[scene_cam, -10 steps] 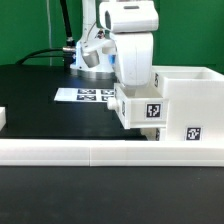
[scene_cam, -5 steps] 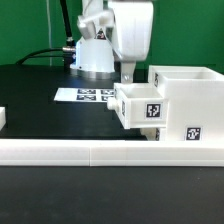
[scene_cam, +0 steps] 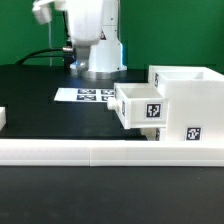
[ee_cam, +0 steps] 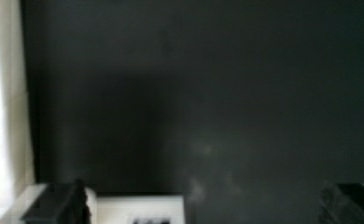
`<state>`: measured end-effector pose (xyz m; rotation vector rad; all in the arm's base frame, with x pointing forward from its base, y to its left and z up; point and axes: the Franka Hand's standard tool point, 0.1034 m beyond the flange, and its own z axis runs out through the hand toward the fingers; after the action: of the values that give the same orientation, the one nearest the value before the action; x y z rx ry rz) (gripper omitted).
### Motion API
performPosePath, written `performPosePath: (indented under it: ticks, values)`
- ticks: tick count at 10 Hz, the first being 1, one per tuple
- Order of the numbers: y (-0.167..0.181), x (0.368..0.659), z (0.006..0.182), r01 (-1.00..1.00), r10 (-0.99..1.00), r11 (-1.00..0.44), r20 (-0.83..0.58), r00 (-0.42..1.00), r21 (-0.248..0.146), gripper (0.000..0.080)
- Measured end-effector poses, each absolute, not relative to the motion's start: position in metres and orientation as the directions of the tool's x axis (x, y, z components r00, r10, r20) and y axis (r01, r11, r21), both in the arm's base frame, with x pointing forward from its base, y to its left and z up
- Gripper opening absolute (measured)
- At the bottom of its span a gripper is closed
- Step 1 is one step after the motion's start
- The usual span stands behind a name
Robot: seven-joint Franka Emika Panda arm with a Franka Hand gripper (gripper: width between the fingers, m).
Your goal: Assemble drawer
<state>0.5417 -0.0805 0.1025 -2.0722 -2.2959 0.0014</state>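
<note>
**Drawer box with one tray part-way in**

Drawer: white plastic, open-topped box, sitting just behind the long white border rail, toward the exterior view's right. A shallow tray juts from its side, square black-and-white tag on the face; a second tag on the box below. Marker board lies flat beyond the tray. Gripper: fingers spread apart, holding nothing, over the black table.
</note>
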Motion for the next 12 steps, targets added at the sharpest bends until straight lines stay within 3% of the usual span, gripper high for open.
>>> performPosePath:
  ticks: [2, 4, 7, 12]
  values:
    - [-0.084, 0.542, 0.083, 0.993, 0.993, 0.106, 0.056, -0.103, -0.048, 0.0649]
    - [-0.086, 0.540, 0.078, 0.991, 0.990, 0.121, 0.081, -0.116, -0.055, 0.0649]
    - [-0.108, 0.536, 0.068, 0.985, 0.952, 0.157, 0.276, -0.133, -0.068, 0.0649]
    - [-0.092, 0.586, 0.071, 0.986, 0.928, 0.164, 0.342, -0.145, -0.027, 0.0649]
